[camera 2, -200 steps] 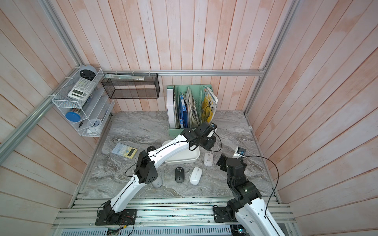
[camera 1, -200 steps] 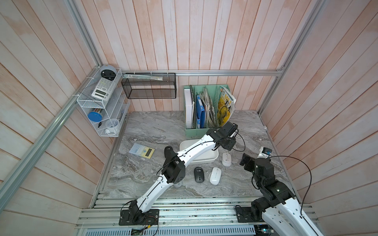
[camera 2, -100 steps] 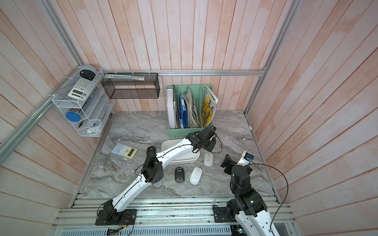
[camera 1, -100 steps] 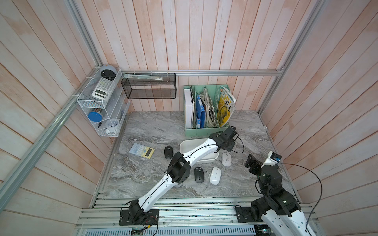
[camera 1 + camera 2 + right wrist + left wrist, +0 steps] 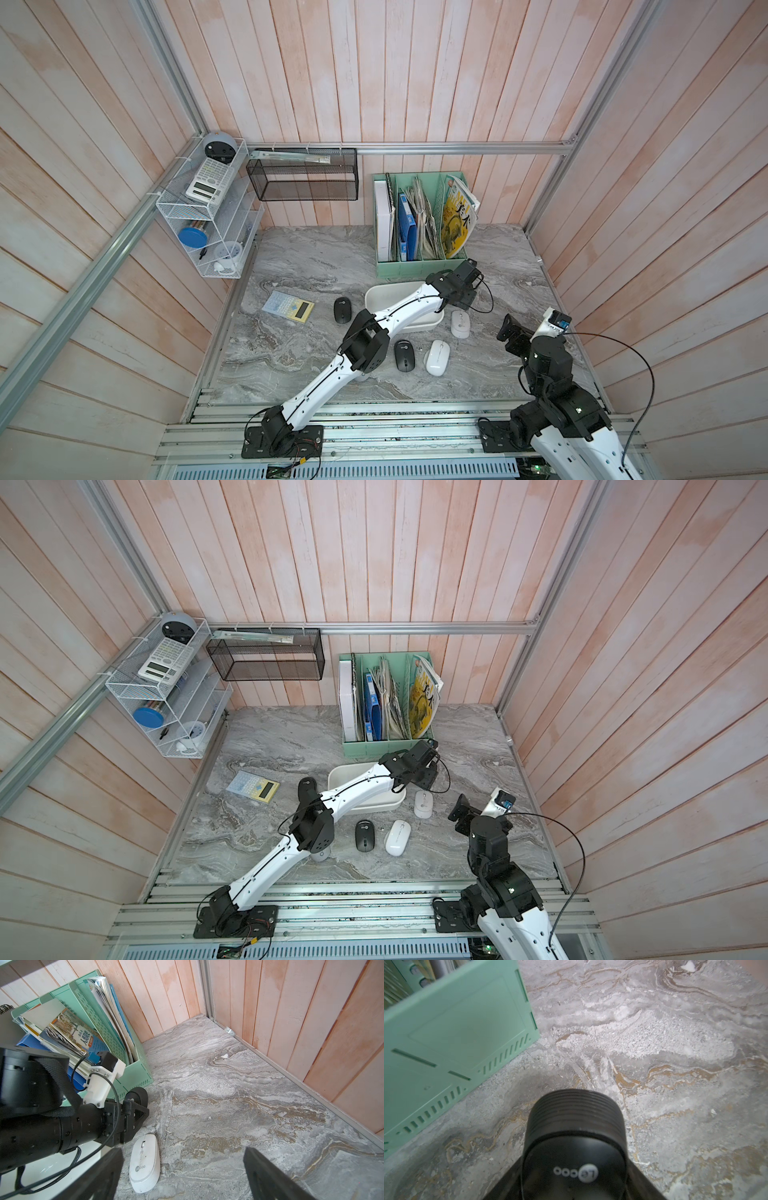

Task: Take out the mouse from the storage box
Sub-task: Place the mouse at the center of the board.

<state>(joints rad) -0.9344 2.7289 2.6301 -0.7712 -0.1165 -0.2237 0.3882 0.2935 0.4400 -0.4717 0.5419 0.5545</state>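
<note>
Bare tabletop (image 5: 239, 1088) open toward the right wall (image 5: 311, 1022), mint file holder (image 5: 419, 266) close behind left claw (image 5: 468, 298) and its black mouse (image 5: 575, 1126), white mouse (image 5: 460, 324) just beside storage box (image 5: 386, 296), left arm (image 5: 399, 311) across the box, right claw (image 5: 185, 1169) spread wide near white mouse

In both top views the left arm (image 5: 399, 309) (image 5: 361, 788) lies across the storage box (image 5: 386, 291) (image 5: 347, 776), hiding much of its inside, and its elbow covers all but a sliver of a pale thing (image 5: 321, 856). In the left wrist view the black mouse (image 5: 575, 1126) runs off the picture's edge. The fingers (image 5: 506, 1186) of the left hand (image 5: 575, 1159) show only as dark wedges, so contact cannot be told.
</note>
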